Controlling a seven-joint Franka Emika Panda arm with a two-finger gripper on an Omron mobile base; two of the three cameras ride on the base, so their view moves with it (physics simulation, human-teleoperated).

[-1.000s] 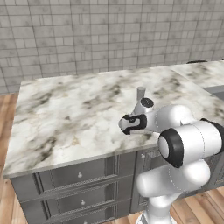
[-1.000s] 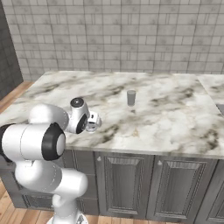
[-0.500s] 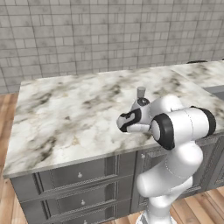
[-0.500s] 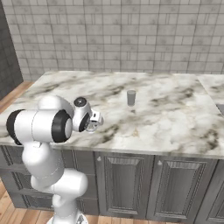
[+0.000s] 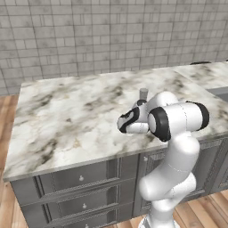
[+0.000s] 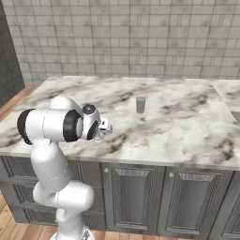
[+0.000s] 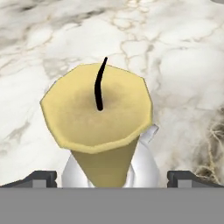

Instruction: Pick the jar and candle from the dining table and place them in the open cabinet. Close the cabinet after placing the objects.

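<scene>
Fingers (image 7: 41,178) spread wide either side of the faceted yellow candle (image 7: 98,118) in its round white dish, on veined marble dining table (image 7: 183,65)

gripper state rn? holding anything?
Gripper: open, holding nothing. The fingertips stand wide on either side of the candle, right above it, not closed on it.

Kitchen setting: grey tiled wall (image 5: 89,40), marble-topped dining table (image 5: 67,120) over dark grey drawer fronts (image 5: 75,178), panelled cabinet doors (image 6: 136,197), wooden floor (image 5: 6,111).
</scene>
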